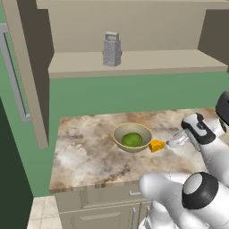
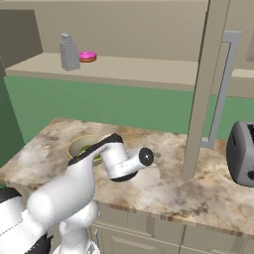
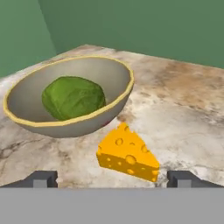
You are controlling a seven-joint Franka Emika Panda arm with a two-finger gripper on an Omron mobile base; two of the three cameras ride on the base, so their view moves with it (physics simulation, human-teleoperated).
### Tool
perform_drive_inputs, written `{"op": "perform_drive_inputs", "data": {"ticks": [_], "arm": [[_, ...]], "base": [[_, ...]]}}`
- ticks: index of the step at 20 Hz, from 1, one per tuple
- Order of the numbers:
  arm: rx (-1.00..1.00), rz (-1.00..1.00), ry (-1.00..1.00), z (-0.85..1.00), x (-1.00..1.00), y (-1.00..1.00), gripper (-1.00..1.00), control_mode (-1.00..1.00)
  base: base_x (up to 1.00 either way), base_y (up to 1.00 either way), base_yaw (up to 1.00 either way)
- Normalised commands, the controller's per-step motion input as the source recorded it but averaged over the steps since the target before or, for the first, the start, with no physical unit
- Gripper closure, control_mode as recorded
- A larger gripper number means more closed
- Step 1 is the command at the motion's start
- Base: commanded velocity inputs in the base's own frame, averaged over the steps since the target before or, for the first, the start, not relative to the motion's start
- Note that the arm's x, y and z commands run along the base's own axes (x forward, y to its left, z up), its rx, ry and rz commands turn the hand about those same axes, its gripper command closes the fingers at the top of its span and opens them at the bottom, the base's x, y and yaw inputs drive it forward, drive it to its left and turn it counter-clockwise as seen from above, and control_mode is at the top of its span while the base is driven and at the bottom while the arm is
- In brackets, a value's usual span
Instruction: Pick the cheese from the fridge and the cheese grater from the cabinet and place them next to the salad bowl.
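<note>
Sitting on the marble counter (image 1: 89,152), the cheese (image 3: 127,153) is lying just beside the salad bowl (image 3: 65,94), close to its rim, and the gripper (image 3: 112,178) is hovering near the wedge with its two finger tips spread wide on either side of it, touching nothing. The hand view is showing the holes in the wedge and the green lump (image 3: 73,97) inside the bowl. The left base view is taking in the cheese grater (image 1: 112,49) standing upright on the open shelf of the cabinet (image 1: 134,62), above the counter. The right base view is showing a pink disc (image 2: 87,56) lying just behind that grater, the cabinet door (image 2: 201,89) standing open with its grey bar handle (image 2: 221,89), and a toaster (image 2: 242,154) at the counter's right end.
</note>
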Motion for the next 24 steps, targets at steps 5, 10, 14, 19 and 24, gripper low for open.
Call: {"op": "perform_drive_inputs", "data": {"ticks": [5,10,14,19,24], "arm": [[0.03,-0.29,0.23,0.69,-0.14,0.02,-1.00,-1.00],[0.06,-0.08,0.19,0.74,-0.23,0.04,-1.00,-1.00],[0.05,-0.07,0.14,0.84,-0.22,0.03,-1.00,-1.00],[0.01,-0.14,0.09,0.71,-0.23,0.03,-1.00,-1.00],[0.00,-0.20,0.04,0.60,-0.24,0.07,-1.00,-1.00]], "base": [[0.00,0.00,0.00],[0.00,0.00,0.00],[0.00,0.00,0.00],[0.00,0.00,0.00],[0.00,0.00,0.00]]}}
